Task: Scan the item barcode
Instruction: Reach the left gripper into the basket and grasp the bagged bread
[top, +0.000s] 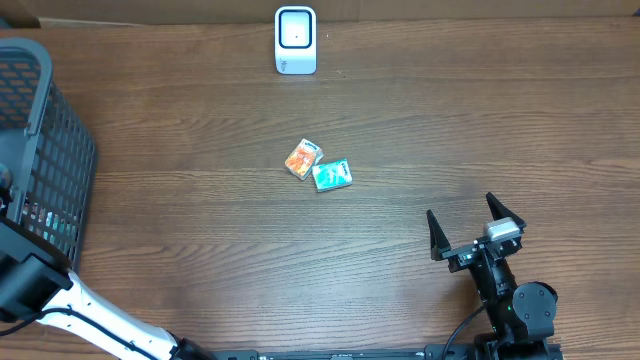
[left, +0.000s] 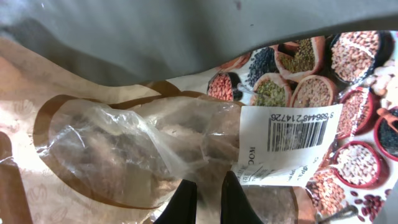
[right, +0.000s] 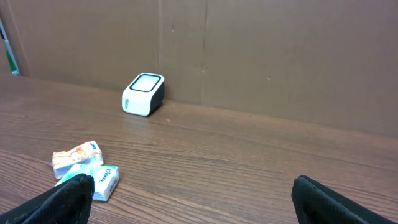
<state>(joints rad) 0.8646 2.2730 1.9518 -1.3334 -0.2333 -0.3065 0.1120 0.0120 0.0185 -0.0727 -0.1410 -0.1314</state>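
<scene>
Left end effector (left: 207, 182) is down on a bean-and-grain bag (left: 155, 143), the one printed with little bowls of beans and seeds. Its two black fingers (left: 185, 202) are pulled nearly together, with just a sliver of gap, and they look pinched on the crinkly clear film of the bag right at their tips. The white barcode label (left: 287, 146) sits just ahead of the fingertips and off to the right in the left wrist view. It faces the camera and isn't covered by the fingers.

From overhead you can see that end effector only in part. Its dark body and the white left arm (top: 90, 310) show, running up toward the dark mesh basket (top: 40, 160) at the edge of the counter (top: 200, 250).

Right end effector (top: 461, 208) is wide open with nothing in it, and it hangs high over bare wood. From its own camera the white scanner (right: 143, 94) is ahead and to the left, well apart from it, up against the brown back wall. Closer in, also ahead-left and just past its left finger, are two small packets lying touching each other: an orange packet (top: 303, 159) and a teal packet (top: 332, 175).
</scene>
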